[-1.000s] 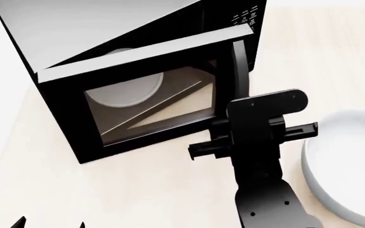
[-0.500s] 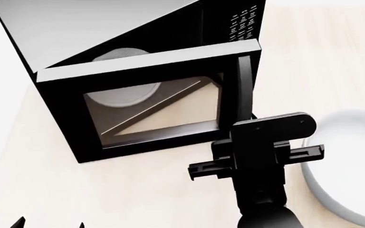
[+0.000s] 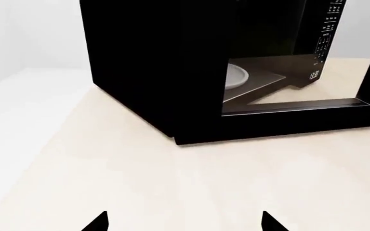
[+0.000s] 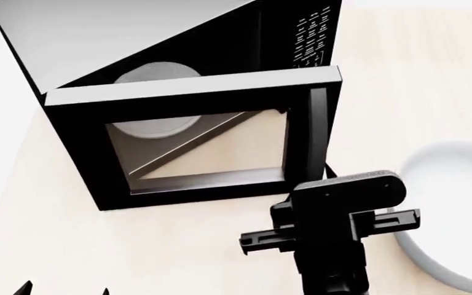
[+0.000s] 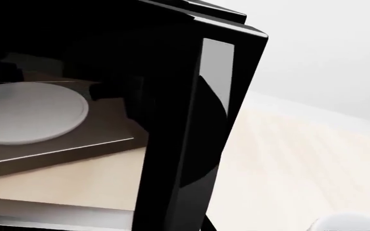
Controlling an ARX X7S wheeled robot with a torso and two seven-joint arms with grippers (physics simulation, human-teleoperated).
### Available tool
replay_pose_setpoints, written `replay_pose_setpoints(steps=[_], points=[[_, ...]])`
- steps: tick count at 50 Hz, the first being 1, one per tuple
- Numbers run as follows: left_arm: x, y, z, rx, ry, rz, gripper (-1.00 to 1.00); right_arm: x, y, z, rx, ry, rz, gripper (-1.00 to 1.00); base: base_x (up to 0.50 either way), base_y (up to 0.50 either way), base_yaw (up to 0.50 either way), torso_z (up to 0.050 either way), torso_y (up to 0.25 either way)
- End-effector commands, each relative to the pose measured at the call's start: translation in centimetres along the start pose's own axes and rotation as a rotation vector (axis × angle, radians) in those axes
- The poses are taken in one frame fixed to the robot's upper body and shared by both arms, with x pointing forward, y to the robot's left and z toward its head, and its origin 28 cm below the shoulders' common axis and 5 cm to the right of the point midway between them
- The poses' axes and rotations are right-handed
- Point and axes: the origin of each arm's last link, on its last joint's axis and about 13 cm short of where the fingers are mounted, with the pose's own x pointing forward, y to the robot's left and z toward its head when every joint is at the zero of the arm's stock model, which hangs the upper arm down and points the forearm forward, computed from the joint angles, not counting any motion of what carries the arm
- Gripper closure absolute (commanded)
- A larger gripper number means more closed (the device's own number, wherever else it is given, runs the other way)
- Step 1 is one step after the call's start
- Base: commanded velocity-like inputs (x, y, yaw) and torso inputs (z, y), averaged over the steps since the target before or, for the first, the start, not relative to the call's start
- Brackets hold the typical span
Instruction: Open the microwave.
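Note:
The black microwave [image 4: 179, 37] with a grey top stands at the back left, its button panel [image 4: 314, 34] at the right. Its glass-windowed door [image 4: 203, 144] is swung out toward me, and the white turntable [image 4: 150, 101] shows inside. My right gripper [image 4: 328, 173] is at the door's free edge by the handle strip [image 4: 318, 126]. In the right wrist view the door edge [image 5: 191, 144] fills the space between the jaws and only one fingertip [image 5: 212, 224] shows beside it. My left gripper [image 3: 183, 222] is open and empty, low at the front left, with the microwave [image 3: 152, 62] ahead of it.
A large white bowl [image 4: 457, 215] sits on the pale wooden counter [image 4: 179, 246] at the right, close beside my right arm. Its rim also shows in the right wrist view [image 5: 358, 224]. The counter's left edge [image 4: 7, 153] runs beside the microwave.
The door has swung further open toward me. My right gripper has drawn back toward me along with the door's edge. The left gripper has not moved.

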Motion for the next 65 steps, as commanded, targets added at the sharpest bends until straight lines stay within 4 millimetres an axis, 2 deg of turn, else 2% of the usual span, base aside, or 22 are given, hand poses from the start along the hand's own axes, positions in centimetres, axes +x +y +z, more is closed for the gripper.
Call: replay_pose_setpoints(steps=[1,22,23,39,47,56,65], points=[[0.1,0.0,0.0,0.0,-0.001,0.001,-1.0,-1.3,2.3,3.5,0.118,-0.188,0.21,1.0,0.0,0.0,0.0,0.0,0.01],[0.1,0.0,0.1,0.001,-0.002,-0.002,-1.0,-1.3,2.2,3.4,0.139,-0.183,0.22,1.0,0.0,0.0,0.0,0.001,0.002],[0.1,0.0,0.1,0.001,-0.002,-0.001,-1.0,-1.2,2.2,3.6,0.181,-0.186,0.251,-1.0,0.0,0.0,0.0,0.0,0.0],[0.0,0.0,0.1,0.002,-0.004,0.002,-1.0,-1.2,1.8,3.6,0.196,-0.19,0.232,-1.0,0.0,0.0,0.0,0.001,0.003],[0.0,0.0,0.0,0.003,-0.004,0.0,-1.0,-1.0,0.8,3.2,0.203,-0.193,0.195,-1.0,0.0,0.0,0.0,0.001,0.004],[0.0,0.0,0.0,0.004,-0.003,-0.001,-1.0,-1.4,-1.0,3.2,0.202,-0.19,0.147,-1.0,0.0,0.0,0.0,0.001,0.002],[0.0,0.0,0.0,0.006,-0.001,-0.002,-1.0,-1.7,-2.0,3.6,0.199,-0.2,0.116,-1.0,0.0,0.0,0.0,0.0,0.0]])
